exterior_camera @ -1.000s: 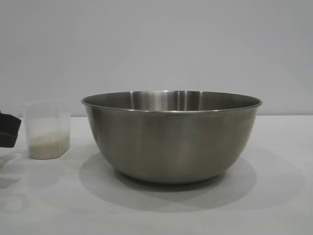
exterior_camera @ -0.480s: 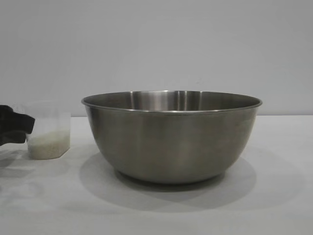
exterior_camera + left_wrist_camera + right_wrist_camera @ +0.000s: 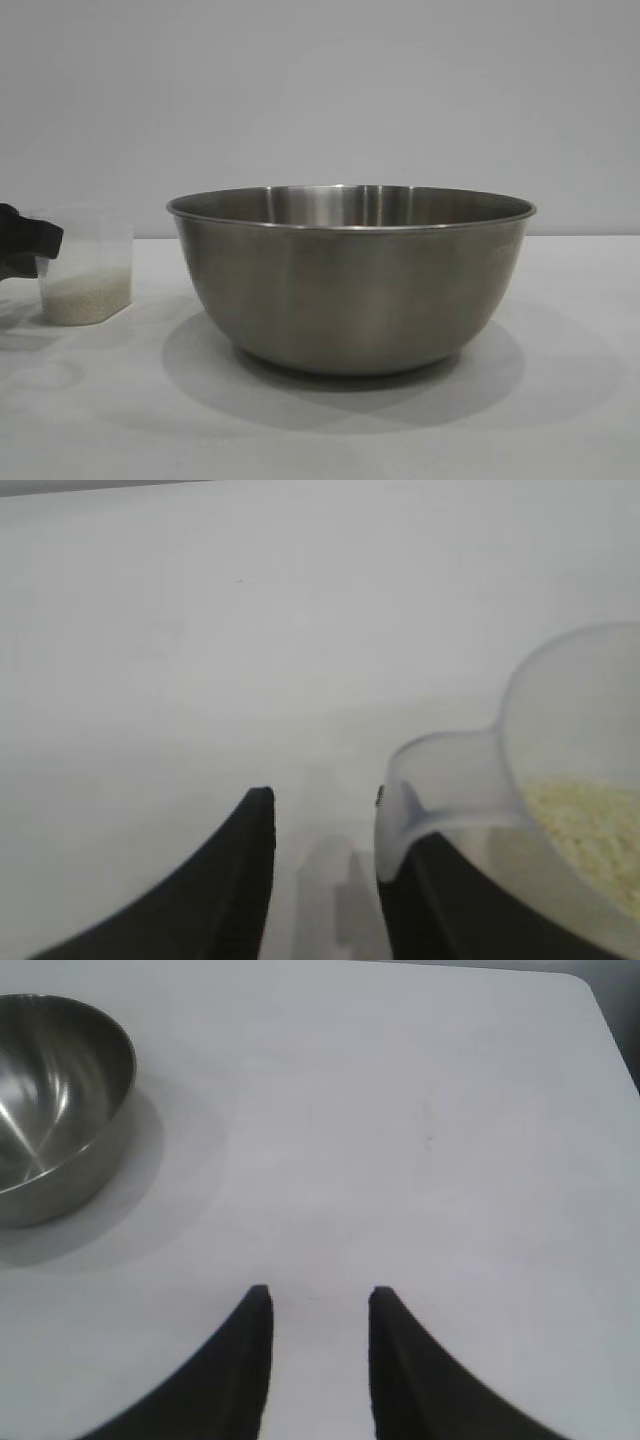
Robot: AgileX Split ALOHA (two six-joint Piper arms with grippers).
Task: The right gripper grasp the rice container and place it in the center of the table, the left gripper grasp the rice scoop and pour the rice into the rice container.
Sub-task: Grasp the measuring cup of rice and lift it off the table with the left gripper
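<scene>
Left edge, exterior view: the left gripper point(image 3: 28, 245) is reaching in from the side, its black tip touching or overlapping the near side of the rice scoop point(image 3: 87, 265). Jaws are standing apart; in the left wrist view the gap between the two fingers point(image 3: 245, 880) is showing only bare table point(image 3: 200, 680), and the scoop is sitting against the outer side of one finger, not between them. Nothing is being gripped.

The scoop is standing upright on the table, just left of the bowl and apart from it. The rice point(image 3: 84, 297) is lying as a shallow layer in its bottom. No markings or writing can be read on the cup.

Centre: the rice container point(image 3: 350, 275) is sitting upright, no brand or stamp legible on the steel.

Right gripper point(image 3: 320, 1295): hovering well apart from the container, jaws parted, holding nothing, bare table beneath.
</scene>
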